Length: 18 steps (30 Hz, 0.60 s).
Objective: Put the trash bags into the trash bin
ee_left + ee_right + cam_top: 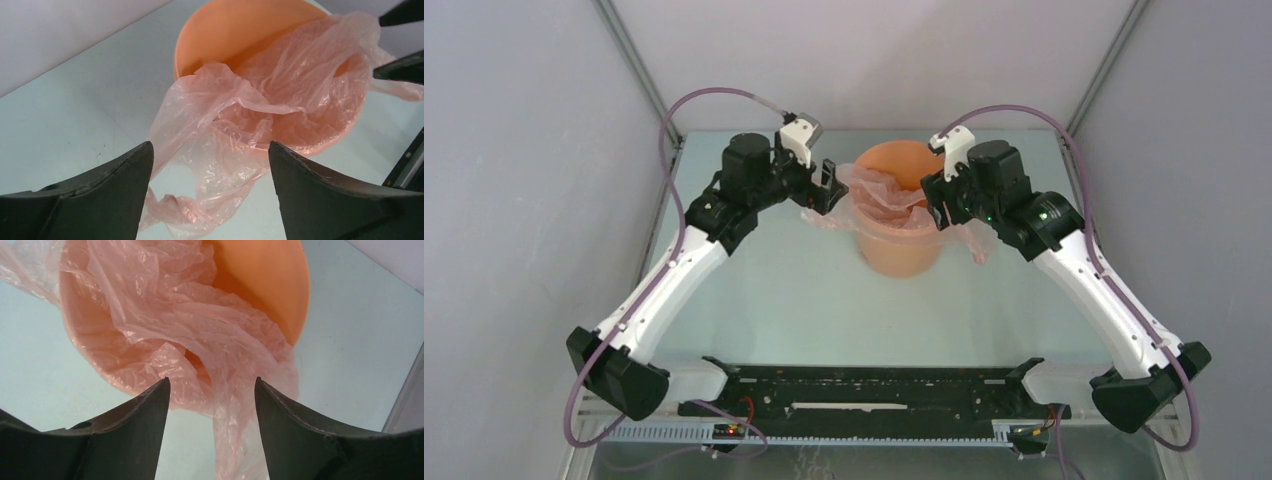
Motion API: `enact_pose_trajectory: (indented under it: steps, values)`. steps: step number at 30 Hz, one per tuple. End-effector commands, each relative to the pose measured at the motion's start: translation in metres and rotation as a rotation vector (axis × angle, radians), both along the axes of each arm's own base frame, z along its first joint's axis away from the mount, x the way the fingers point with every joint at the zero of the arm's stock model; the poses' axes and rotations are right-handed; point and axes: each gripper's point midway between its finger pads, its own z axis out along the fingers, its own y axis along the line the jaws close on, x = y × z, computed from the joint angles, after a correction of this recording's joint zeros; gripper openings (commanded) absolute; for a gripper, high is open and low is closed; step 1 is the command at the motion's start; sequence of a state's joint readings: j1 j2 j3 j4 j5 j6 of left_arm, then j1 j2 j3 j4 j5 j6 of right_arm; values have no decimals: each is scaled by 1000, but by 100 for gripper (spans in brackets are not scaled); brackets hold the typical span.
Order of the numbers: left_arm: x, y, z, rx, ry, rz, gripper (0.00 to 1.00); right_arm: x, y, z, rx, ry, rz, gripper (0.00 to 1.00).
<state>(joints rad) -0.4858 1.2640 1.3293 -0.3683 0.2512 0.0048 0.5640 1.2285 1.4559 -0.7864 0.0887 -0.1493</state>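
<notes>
Bag (pixel 260 90) half in bin (pixel 225 30), ends spilling over rim both sides. L pincer (pixel 210 145) & R pincer (pixel 211 380) flank it above table (pixel 804 290), both wide open, empty. Bin bottom hidden by film.

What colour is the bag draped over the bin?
Translucent pale pink trash bag, plain, no print; clearest in the left wrist view against the orange bin.
</notes>
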Motion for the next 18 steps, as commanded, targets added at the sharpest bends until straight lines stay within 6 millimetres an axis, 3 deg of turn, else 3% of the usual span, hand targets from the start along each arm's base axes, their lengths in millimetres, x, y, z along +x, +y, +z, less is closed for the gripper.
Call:
enact_pose_trajectory:
  steps: [1, 9, 15, 18]
  values:
    - [0, -20, 26, -15, -108, -120, 89, 16, 3, 13, -28, -91, -7, 71]
    - [18, -20, 3, 57, 0, -78, 79, 40, -3, -5, -111, -80, -109, 60]
    - [11, -22, -13, 105, 59, -127, 83, 45, -8, -6, -164, -105, -135, 56]
    - [6, -28, -19, 93, 88, -164, 82, 46, -5, -5, -144, -111, -135, 47]
